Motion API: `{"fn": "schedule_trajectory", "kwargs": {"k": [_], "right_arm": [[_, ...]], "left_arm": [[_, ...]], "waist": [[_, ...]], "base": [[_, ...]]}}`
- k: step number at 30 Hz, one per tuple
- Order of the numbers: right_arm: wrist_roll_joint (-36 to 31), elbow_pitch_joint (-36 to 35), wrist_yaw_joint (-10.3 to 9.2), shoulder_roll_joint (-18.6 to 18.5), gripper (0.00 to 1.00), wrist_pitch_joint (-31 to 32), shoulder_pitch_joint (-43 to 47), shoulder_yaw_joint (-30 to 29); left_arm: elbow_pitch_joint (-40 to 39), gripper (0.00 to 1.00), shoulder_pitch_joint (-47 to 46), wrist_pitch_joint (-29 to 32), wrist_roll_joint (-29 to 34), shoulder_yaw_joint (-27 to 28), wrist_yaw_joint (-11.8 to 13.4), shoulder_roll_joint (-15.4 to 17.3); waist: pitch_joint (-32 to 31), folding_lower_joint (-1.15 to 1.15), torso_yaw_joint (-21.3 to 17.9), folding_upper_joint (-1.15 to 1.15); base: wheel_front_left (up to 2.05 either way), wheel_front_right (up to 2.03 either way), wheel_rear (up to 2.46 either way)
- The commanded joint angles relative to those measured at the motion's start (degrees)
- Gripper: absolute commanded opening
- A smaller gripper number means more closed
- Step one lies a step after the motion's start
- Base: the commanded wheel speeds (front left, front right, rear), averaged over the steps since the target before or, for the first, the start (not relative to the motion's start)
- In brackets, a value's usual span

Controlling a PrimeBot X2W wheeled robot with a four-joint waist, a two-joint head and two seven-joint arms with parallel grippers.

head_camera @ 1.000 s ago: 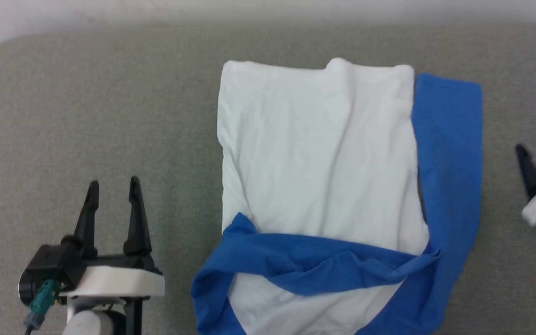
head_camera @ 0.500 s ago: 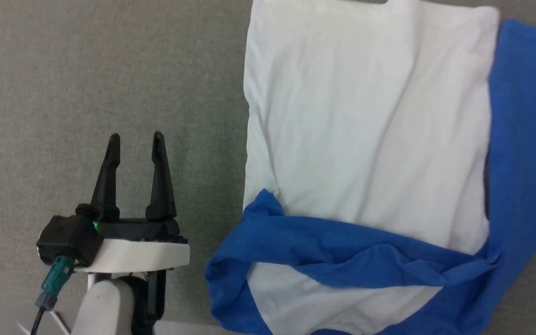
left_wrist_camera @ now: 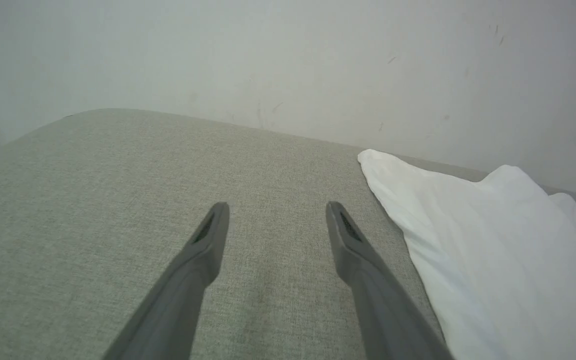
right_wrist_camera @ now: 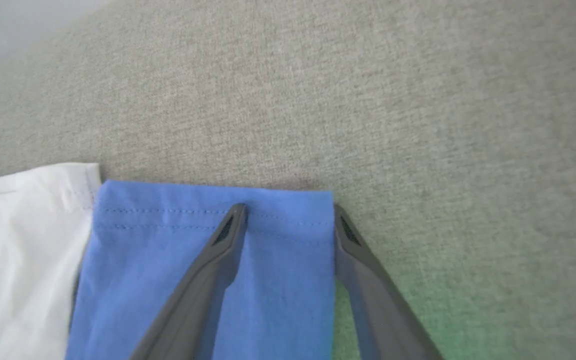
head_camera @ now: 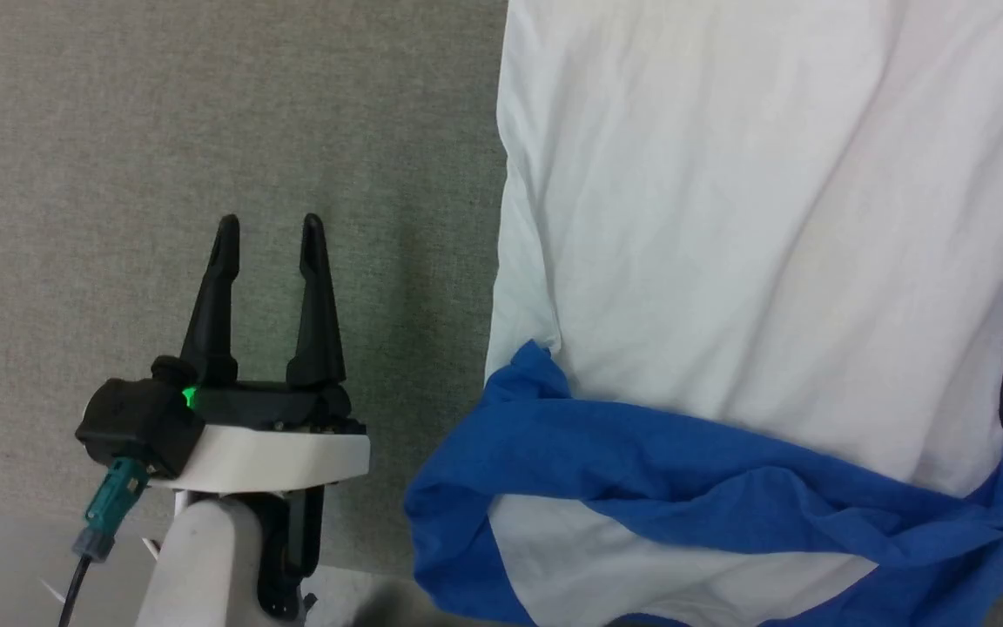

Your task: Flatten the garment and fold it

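– Grey fabric-covered surface (head_camera: 205, 131), pale wall (left_wrist_camera: 268, 50) behind. Where's the T-shirt (head_camera: 754, 218)?
– Lying on it, white, its blue band (head_camera: 684, 470) bunched across the near end. The left gripper (head_camera: 270, 222) hangs beside it, fingers apart, empty. The right gripper (right_wrist_camera: 288, 207) is spread astride a blue hem corner (right_wrist_camera: 143, 240).

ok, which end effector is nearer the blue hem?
Right. Right end effector straddles a corner of the blue hem; left end effector hangs over grey surface beside the white edge.

- Bare grey surface (head_camera: 118, 131) left of garment (head_camera: 771, 218): free room around left gripper (head_camera: 269, 222).
- Far edge: wall (left_wrist_camera: 268, 50) behind.
- Right side: blue hem (right_wrist_camera: 193, 215) under right gripper (right_wrist_camera: 290, 209), bare surface beside.
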Motion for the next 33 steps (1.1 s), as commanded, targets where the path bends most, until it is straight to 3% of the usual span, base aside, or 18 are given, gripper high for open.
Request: {"fn": "schedule_trajectory", "kwargs": {"k": [1,4,12,16,21,27,33], "right_arm": [[-0.2,4.3,-0.12,3.2,0.00,2.6,4.3,1.2],[-1.4,3.6,-0.12,3.1,0.00,-0.5,4.1,0.8],[-7.5,1.1,-0.12,1.4,0.00,-16.5,5.5,-1.1],[-11.4,-0.2,-0.12,2.0,0.00,-19.8,6.8,-1.6],[-13.0,-6.9,-0.12,5.5,0.00,-20.2,10.2,2.2],[-9.3,-22.8,-0.12,10.8,0.00,-16.5,20.5,11.5],[-7.6,-36.2,-0.12,19.4,0.00,-16.2,30.3,17.1]], "left_arm": [[0.1,1.00,-0.9,-0.3,0.2,0.1,-0.2,-0.3],[0.6,1.00,-0.7,-0.3,0.3,0.5,-0.5,-0.5],[2.8,1.00,1.7,-0.3,0.3,0.8,-1.0,-0.7],[3.9,1.00,3.9,-0.3,0.3,1.1,-1.0,-0.7],[5.0,1.00,6.3,-0.3,0.5,1.3,-1.1,-0.7],[5.9,1.00,8.8,-0.1,0.4,1.8,-0.7,-0.2],[5.5,1.00,10.8,1.5,0.2,1.8,-0.4,0.6]], "waist": [[-0.5,0.01,0.1,0.00],[-2.2,0.01,-0.1,0.00],[-11.3,0.01,-1.6,0.00],[-15.9,0.01,-3.5,0.00],[-20.9,0.01,-6.1,0.00],[-26.4,0.01,-8.3,0.00],[-29.4,0.01,-9.9,0.00]], "base": [[0.00,0.00,0.00],[0.00,0.00,0.00],[0.00,0.00,0.00],[0.00,0.00,0.00],[0.00,0.00,0.00],[0.00,0.00,0.00],[0.00,0.00,0.00]]}}
